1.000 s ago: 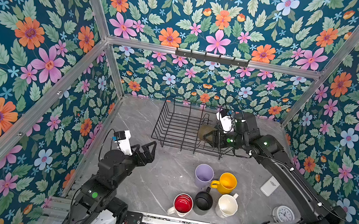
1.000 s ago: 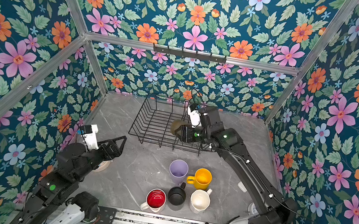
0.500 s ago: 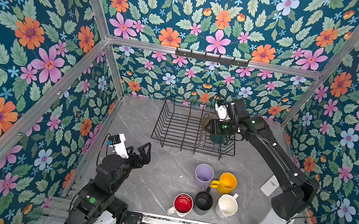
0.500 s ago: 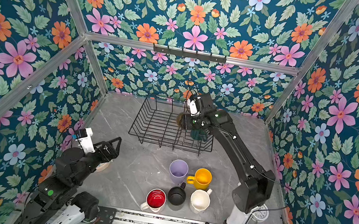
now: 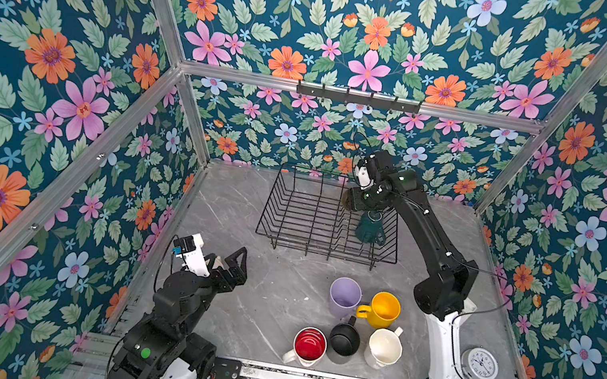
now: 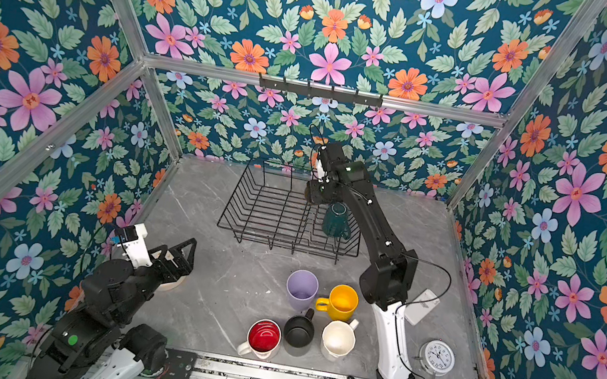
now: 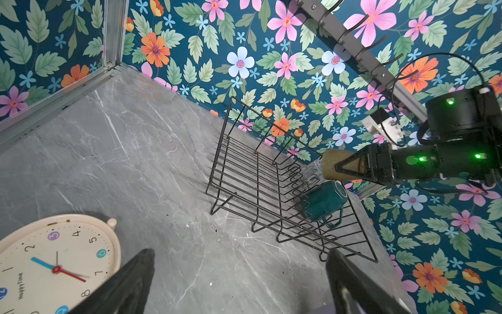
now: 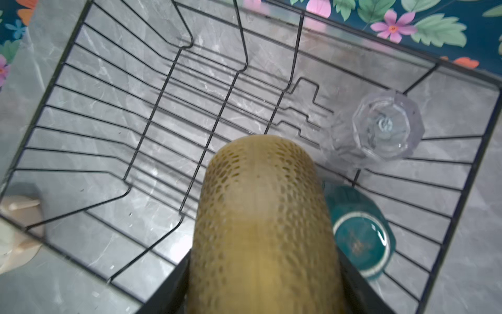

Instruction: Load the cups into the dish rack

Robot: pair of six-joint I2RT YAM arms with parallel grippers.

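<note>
My right gripper (image 5: 354, 203) (image 8: 264, 285) is shut on the olive glass tumbler (image 5: 348, 202) (image 7: 339, 164) (image 8: 260, 217), which is held at a tilt in the air above the right half of the black wire dish rack (image 5: 301, 215) (image 8: 152, 114). In the rack stand a dark green mug (image 5: 369, 227) (image 8: 358, 236) and a clear glass (image 8: 385, 127), both upside down. On the table in front stand the lilac tumbler (image 5: 345, 297), yellow mug (image 5: 384, 308), black mug (image 5: 344, 338), cream mug (image 5: 385, 346) and red-lined white mug (image 5: 309, 345). My left gripper (image 5: 227, 263) (image 7: 239, 271) is open and holds nothing.
A cream round clock (image 7: 54, 261) (image 6: 173, 283) lies under my left gripper at the front left. A white clock (image 5: 479, 364) stands front right, beside my right arm's base. A small white box (image 6: 422, 306) lies behind that arm. Flowered walls close in the table.
My right arm has lowered its elbow and carried the olive tumbler a little back and left over the rack. The left gripper has drawn slightly toward the front.
</note>
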